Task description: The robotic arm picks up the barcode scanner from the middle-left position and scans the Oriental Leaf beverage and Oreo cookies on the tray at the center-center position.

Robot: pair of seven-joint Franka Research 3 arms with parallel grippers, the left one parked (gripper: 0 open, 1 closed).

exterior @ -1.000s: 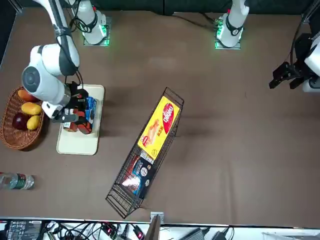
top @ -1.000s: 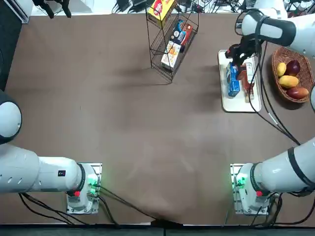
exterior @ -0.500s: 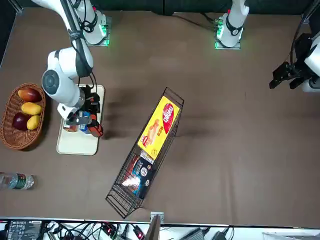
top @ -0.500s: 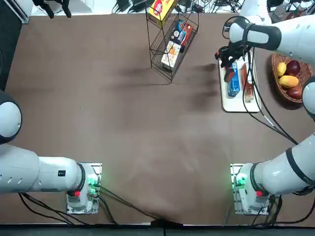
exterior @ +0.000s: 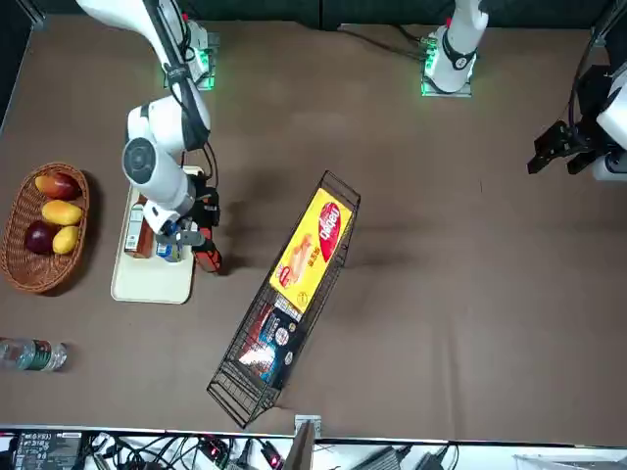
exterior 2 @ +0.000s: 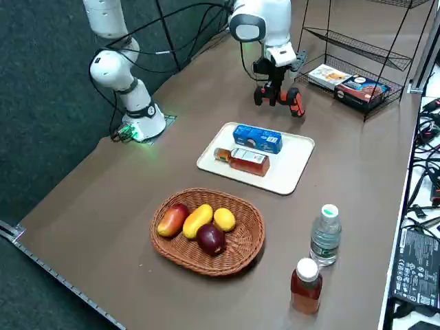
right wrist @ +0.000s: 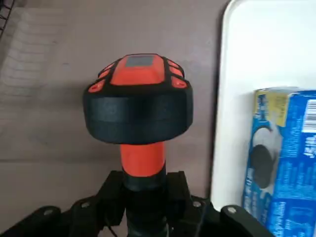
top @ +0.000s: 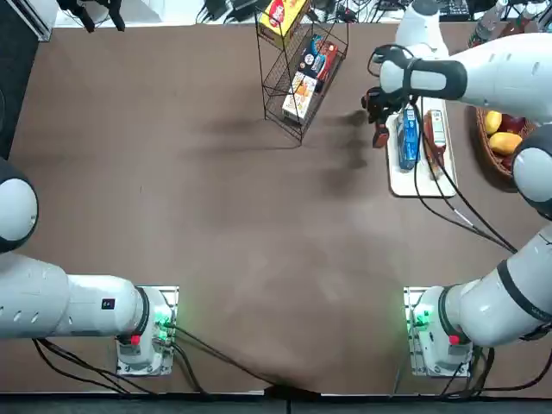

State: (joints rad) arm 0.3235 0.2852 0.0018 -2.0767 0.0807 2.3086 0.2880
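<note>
On the brown worktop (top: 216, 216), a black wire rack (top: 297, 73) holding snack boxes lies toward the far edge in the top view. Right of it, the glossy white robotic arm (top: 483, 73) holds its small dark end effector (top: 378, 108) just beside the left rim of the flat white tray (top: 405, 185). The end effector is closed around the orange handle of the black pistol-shaped barcode scanner (right wrist: 138, 106). On the tray lie the narrow blue Oreo cookies packet (top: 409, 138) and, to its right, the slim reddish-amber Oriental Leaf beverage bottle (top: 434, 142). Farther right sits a round wicker basket of fruit (exterior 2: 210, 230).
</note>
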